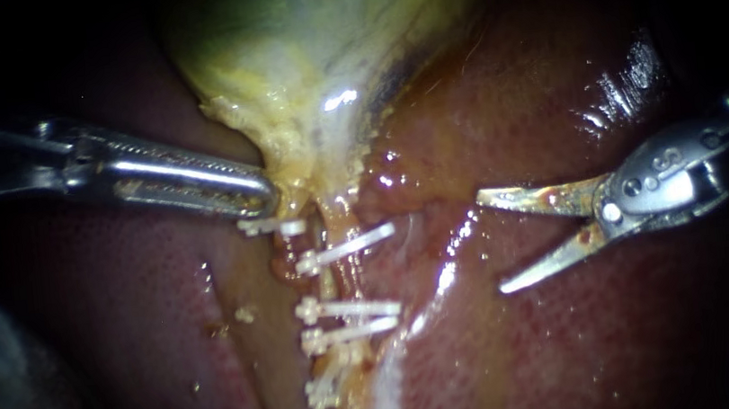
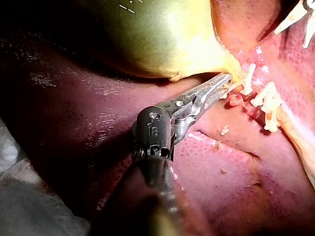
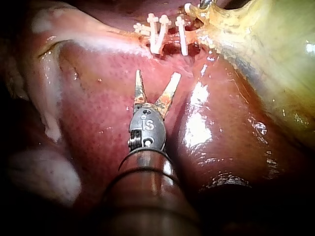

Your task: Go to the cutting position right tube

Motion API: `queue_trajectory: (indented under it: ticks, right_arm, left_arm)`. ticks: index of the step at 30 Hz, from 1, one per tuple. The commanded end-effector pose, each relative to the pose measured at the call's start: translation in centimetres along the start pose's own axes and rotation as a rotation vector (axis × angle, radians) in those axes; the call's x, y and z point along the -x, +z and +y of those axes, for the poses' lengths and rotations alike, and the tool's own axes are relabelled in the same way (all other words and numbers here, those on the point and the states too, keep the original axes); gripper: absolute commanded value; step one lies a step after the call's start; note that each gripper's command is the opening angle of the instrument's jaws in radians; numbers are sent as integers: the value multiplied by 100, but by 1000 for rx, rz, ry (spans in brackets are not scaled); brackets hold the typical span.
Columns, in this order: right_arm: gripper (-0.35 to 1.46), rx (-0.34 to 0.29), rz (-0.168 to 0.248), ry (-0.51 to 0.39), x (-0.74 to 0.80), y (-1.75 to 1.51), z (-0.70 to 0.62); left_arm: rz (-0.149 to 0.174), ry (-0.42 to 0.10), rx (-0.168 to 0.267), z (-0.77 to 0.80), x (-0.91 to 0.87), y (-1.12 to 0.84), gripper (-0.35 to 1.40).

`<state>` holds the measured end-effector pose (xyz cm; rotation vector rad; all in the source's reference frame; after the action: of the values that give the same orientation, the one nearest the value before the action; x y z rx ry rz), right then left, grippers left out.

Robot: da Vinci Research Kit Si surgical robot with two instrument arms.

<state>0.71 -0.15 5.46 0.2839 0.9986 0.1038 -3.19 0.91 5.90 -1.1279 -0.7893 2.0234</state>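
While the bladed pincer of our right instrument (image 1: 490, 242) gaped empty over the liver (image 1: 579, 354), well apart from the clipped tube (image 1: 329, 282), our left instrument (image 1: 264, 197) clenched the gallbladder (image 1: 294, 49); we judged the whole approach not yet made.

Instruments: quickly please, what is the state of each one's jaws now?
Left instrument: jaws shut on the lower edge of the gallbladder.
Right instrument: jaws open, holding nothing.
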Motion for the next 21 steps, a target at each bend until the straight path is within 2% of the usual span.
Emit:
queue_trajectory:
  ticks: [1,4,7,15,20,21]
  right_arm:
    - [143,0,0,0,0,1,-1]
    - [143,0,0,0,0,1,-1]
    - [143,0,0,0,0,1,-1]
    - [143,0,0,0,-1,1,-1]
    - [143,0,1,2,-4,6,-1]
    - [143,-3,3,26,-5,8,-1]
  left_arm:
    - [0,0,0,0,0,0,-35]
    - [-1,0,4,0,-1,-5,-35]
    - [-4,-2,12,1,-5,-19,-35]
    - [22,-28,-21,3,-32,-77,-35]
    - [28,-24,-26,3,-33,-78,-35]
    - [28,-24,-27,3,-32,-77,-35]
